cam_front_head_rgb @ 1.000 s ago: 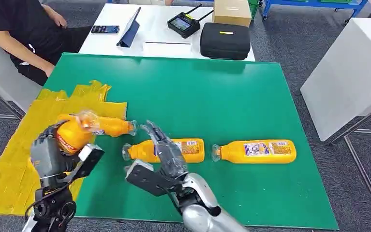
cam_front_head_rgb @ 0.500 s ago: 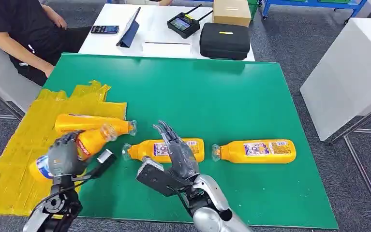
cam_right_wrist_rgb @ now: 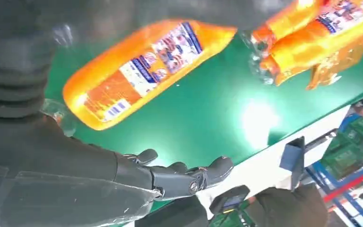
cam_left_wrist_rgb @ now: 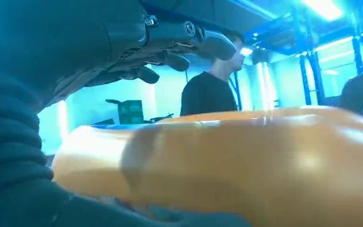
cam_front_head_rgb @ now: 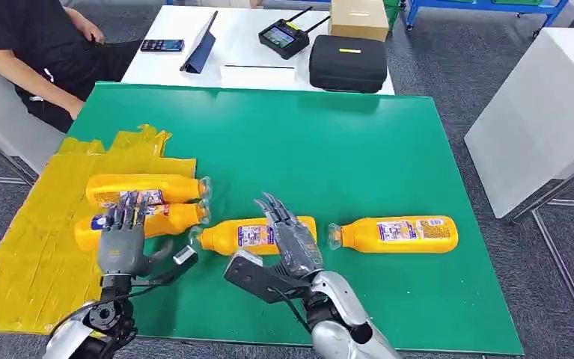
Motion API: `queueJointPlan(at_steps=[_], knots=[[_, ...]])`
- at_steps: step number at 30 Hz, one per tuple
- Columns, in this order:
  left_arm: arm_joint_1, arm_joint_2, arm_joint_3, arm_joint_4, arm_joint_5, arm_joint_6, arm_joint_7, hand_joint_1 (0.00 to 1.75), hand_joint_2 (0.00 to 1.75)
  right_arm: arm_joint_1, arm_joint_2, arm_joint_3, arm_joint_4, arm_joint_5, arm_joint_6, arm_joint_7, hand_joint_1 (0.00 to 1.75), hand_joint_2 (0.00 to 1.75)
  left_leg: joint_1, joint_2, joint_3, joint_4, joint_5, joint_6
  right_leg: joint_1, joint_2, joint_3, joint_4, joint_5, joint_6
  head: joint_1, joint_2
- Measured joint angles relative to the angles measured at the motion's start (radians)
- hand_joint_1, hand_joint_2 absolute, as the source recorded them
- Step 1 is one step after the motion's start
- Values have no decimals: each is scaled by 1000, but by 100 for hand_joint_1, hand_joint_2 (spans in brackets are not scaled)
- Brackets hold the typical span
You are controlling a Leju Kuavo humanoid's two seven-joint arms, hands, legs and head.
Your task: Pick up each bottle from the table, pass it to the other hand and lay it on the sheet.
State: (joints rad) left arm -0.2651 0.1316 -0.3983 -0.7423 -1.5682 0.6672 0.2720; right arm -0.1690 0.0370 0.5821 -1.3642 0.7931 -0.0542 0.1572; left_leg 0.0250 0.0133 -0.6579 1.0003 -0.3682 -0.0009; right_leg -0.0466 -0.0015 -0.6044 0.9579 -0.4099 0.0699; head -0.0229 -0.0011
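- Left robot hand (cam_front_head_rgb: 121, 241) lay over the second bottle (cam_front_head_rgb: 168, 219) on the yellow sheet (cam_front_head_rgb: 22, 247) at the table's left edge, fingers stretched out flat along it and no longer wrapped round, so taken as released and open.
- First bottle (cam_front_head_rgb: 145, 188) rested just beyond on the same sheet, parallel, nearly touching.
- Right robot hand (cam_front_head_rgb: 289, 241) hovered with fingers apart and nothing held, above the third bottle (cam_front_head_rgb: 257, 234) lying on the green table (cam_front_head_rgb: 343, 149) around its middle.
- Fourth bottle (cam_front_head_rgb: 396, 233) lay further toward the right edge, cap end toward the third.
- Judged step: letting go on the sheet, then fetching the third.
- Best done by lifting the left straight up, without dragging, lest the round bottle roll off the sheet's edge.
- Right best lowered across the bottle's middle, fingers closing round the label.
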Motion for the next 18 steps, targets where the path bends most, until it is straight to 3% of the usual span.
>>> queueJointPlan(at_steps=[8, 16, 18], knots=[[-30, -7, 4, 25, 36, 20, -52, 0, 0, 1, -8, -11, 11, 58, 13, 51, 0, 175, 0, 0, 0, 0, 0, 0, 0, 0, 0, 0, 0, 0, 0, 0], [-24, -46, 131, -53, 340, 18, -271, 0, 0, -6, -16, -33, 66, 149, 18, 92, 0, 175, 0, 0, 0, 0, 0, 0, 0, 0, 1, 0, 0, 0, 0, 0], [-26, -60, 159, -70, 544, -29, -365, 0, 0, -33, -17, -33, 110, 161, 7, 93, 0, 175, 0, 0, 0, 0, 0, 0, 0, 0, 0, 0, 0, 0, 0, 0]])
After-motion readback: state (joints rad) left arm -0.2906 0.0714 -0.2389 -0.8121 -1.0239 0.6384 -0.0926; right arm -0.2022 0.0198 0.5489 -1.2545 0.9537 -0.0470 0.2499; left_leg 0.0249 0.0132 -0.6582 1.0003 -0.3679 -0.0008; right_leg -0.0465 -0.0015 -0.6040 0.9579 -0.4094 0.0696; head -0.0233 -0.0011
